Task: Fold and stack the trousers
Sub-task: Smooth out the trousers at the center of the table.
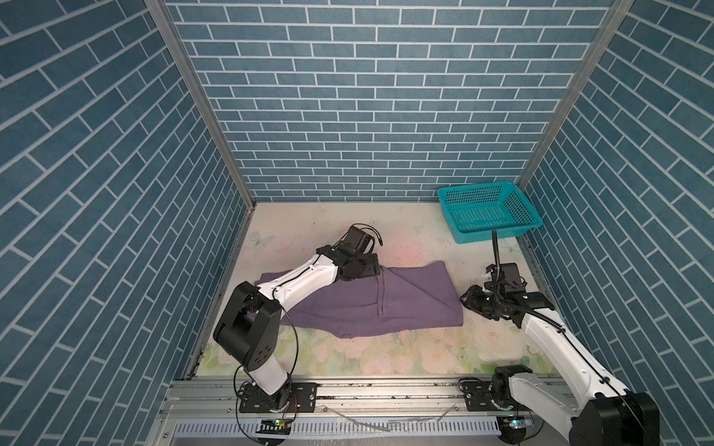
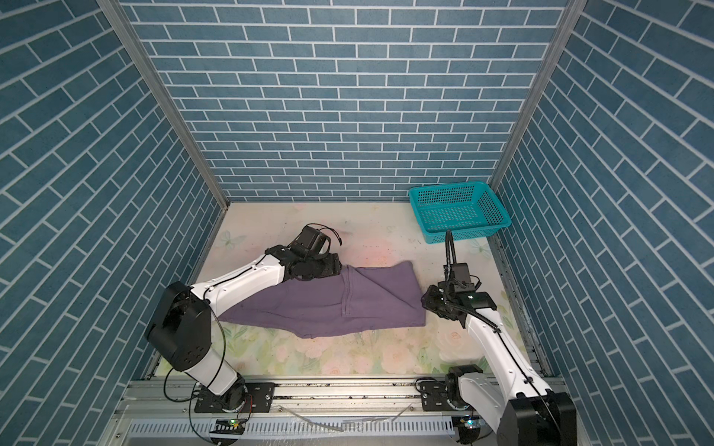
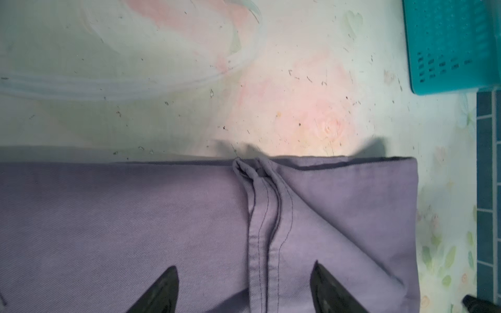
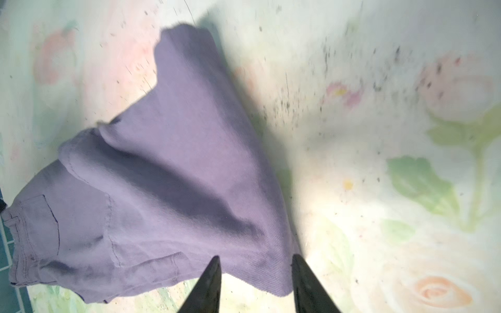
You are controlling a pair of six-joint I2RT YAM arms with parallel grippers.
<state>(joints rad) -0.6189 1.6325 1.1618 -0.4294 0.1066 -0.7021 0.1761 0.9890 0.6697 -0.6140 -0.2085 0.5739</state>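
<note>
On the floral table (image 1: 405,235), the folded purple trousers (image 1: 359,305) lie flat, mid-table. The left end effector (image 3: 244,267) hovers over their far edge, fingers spread. The right end effector (image 4: 256,257), also spread, sits at their right end, holding nothing.

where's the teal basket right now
In a top view the teal basket sits in the far corner of the table on the robot's right side, apart from the trousers.
</note>
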